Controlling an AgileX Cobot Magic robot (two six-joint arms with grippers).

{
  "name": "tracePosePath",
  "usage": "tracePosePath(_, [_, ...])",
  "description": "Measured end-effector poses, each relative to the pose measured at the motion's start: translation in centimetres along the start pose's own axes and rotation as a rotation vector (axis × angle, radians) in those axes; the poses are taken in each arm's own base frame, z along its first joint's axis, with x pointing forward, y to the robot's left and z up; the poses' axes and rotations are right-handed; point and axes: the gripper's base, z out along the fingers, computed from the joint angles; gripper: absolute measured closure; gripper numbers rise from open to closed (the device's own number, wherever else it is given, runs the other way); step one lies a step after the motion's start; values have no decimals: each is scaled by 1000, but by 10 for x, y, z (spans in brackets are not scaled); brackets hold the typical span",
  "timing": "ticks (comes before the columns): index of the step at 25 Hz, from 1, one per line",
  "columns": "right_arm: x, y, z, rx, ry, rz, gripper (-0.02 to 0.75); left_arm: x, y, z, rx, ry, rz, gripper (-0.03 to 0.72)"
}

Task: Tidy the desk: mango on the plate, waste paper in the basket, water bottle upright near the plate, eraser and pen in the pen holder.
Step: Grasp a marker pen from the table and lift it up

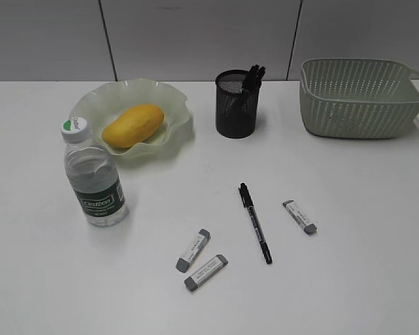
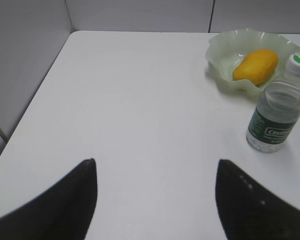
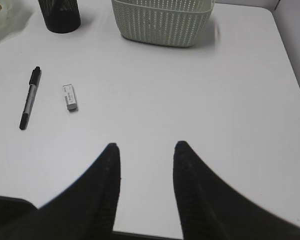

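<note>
The mango (image 1: 133, 125) lies on the ruffled green plate (image 1: 173, 105); both also show in the left wrist view, mango (image 2: 255, 65) and plate (image 2: 221, 50). The water bottle (image 1: 92, 174) stands upright in front of the plate. The pen holder (image 1: 235, 105) holds dark pens. A black pen (image 1: 255, 222) and three erasers (image 1: 193, 250) (image 1: 206, 271) (image 1: 299, 216) lie on the desk (image 1: 363, 244). The basket (image 1: 362, 96) stands at the back right. The waste paper is out of view. My left gripper (image 2: 155, 167) and right gripper (image 3: 146, 146) are open and empty, neither seen in the exterior view.
The right wrist view shows the pen (image 3: 29, 98), one eraser (image 3: 70, 97), the pen holder (image 3: 60, 15) and the basket (image 3: 162, 20). The desk's right edge runs close by. A grey wall stands behind the desk.
</note>
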Motion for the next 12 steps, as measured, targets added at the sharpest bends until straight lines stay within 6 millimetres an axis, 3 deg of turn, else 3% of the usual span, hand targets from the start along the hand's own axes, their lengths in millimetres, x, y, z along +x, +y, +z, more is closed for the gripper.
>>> tracePosePath(2, [-3, 2, 2, -16, 12, -7, 440, 0, 0, 0, 0, 0, 0, 136])
tracePosePath(5, [-26, 11, 21, -108, 63, -6, 438, 0, 0, 0, 0, 0, 0, 136])
tracePosePath(8, [-55, 19, 75, -164, 240, -4, 438, 0, 0, 0, 0, 0, 0, 136])
tracePosePath(12, [-79, 33, 176, -228, 534, 14, 438, 0, 0, 0, 0, 0, 0, 136])
